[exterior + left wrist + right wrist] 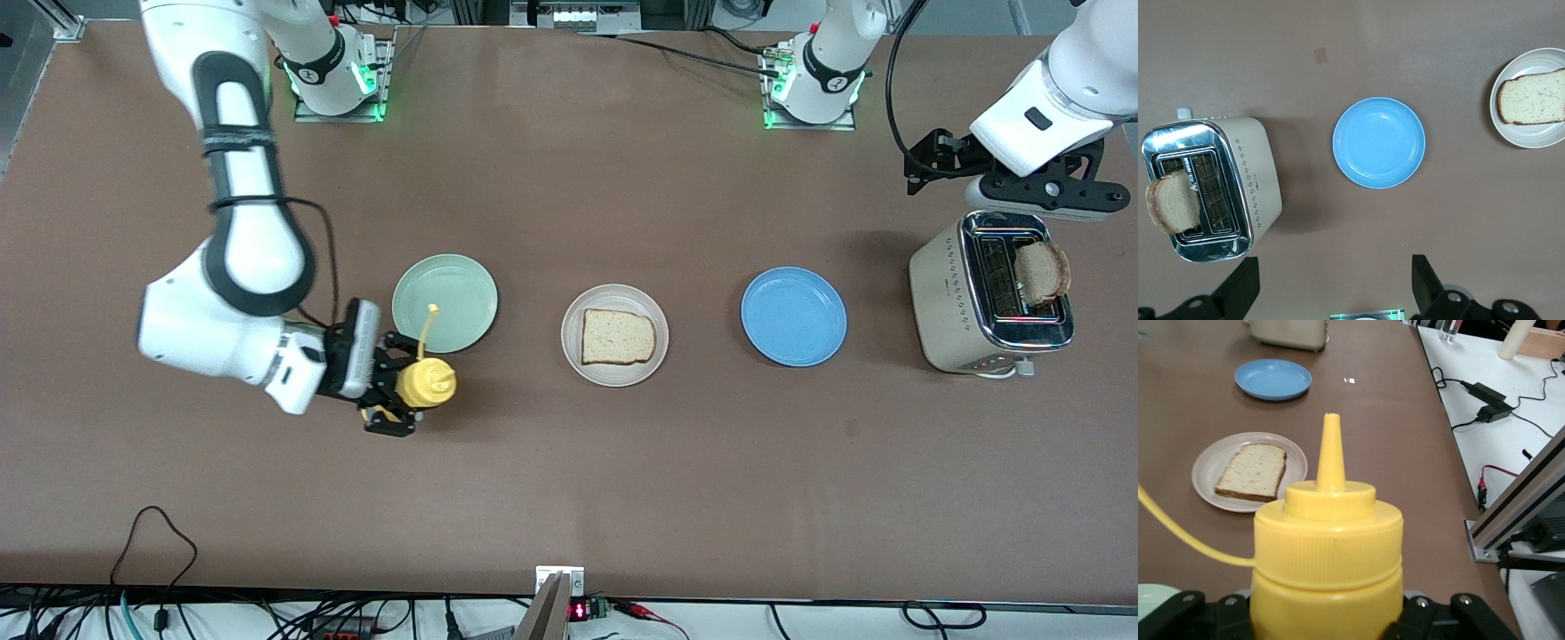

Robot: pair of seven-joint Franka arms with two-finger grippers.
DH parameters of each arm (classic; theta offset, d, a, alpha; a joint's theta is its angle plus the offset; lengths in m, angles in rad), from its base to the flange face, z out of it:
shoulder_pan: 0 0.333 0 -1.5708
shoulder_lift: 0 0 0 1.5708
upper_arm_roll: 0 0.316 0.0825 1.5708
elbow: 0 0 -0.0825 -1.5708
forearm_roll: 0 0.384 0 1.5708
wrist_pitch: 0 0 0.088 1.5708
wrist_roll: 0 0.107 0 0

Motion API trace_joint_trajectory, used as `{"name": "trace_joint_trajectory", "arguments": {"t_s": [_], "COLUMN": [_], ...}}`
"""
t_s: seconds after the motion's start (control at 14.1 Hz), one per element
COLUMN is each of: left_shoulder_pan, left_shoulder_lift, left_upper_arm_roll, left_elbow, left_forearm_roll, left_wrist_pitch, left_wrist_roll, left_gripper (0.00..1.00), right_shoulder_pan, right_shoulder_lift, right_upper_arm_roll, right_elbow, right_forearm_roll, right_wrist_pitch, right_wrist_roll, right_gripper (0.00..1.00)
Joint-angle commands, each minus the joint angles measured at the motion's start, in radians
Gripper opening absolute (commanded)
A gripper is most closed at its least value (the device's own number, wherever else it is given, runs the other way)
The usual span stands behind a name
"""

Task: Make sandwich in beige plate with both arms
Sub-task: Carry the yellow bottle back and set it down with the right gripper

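Observation:
The beige plate (614,377) sits mid-table with one brown-crusted bread slice (618,338) flat on it; both show in the left wrist view (1538,137) (1531,97) and the right wrist view (1205,467) (1253,472). A second bread slice (1042,271) (1171,200) stands in a toaster slot. No lettuce is in view. My right gripper (397,385) (1325,623) is shut on an upright yellow squeeze bottle (428,380) (1328,547) beside the mint-green plate. My left gripper (1049,197) (1331,287) is open and empty, up in the air by the toaster.
A mint-green plate (444,302) lies toward the right arm's end and a blue plate (794,316) (1379,143) (1273,379) toward the left arm's end, both bare. The cream and chrome toaster (956,302) (1255,180) stands past the blue plate.

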State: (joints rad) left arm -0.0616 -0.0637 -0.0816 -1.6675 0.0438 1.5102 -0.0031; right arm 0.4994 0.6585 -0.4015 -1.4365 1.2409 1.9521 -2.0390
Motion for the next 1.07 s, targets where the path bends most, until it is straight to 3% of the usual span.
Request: {"name": "trace_joint_trajectory", "arguments": {"t_s": [0.0,0.14,0.57,1.0], "left_shoulder_pan": [-0.001,-0.001,0.0,-0.001], "left_shoulder_lift": [-0.005,-0.005,-0.004,-0.004], "left_upper_arm_roll": [0.005,0.003,0.011,0.011], "left_elbow": [0.012,0.014,0.014,0.014], "left_forearm_roll": [-0.013,-0.015,-0.051,-0.051], "left_wrist_pitch": [-0.019,-0.019,-0.016,-0.018], "left_wrist_roll": [0.003,-0.001,-0.005,-0.003], "left_gripper": [1.0,1.0,1.0,1.0], "right_shoulder_pan": [-0.07,-0.114,-0.255,-0.361], "right_shoulder_lift": [-0.031,-0.03,-0.022,0.052], "right_upper_arm_roll": [0.021,0.021,0.023,0.024], "right_elbow": [-0.047,-0.103,-0.298,-0.403], "right_forearm_roll": [0.093,0.164,0.268,0.279], "right_wrist_pitch": [-0.128,-0.208,-0.43,-0.633], "right_wrist_roll": [-0.061,-0.125,-0.377,-0.608], "right_gripper": [0.3,0.3,0.3,0.3]}}
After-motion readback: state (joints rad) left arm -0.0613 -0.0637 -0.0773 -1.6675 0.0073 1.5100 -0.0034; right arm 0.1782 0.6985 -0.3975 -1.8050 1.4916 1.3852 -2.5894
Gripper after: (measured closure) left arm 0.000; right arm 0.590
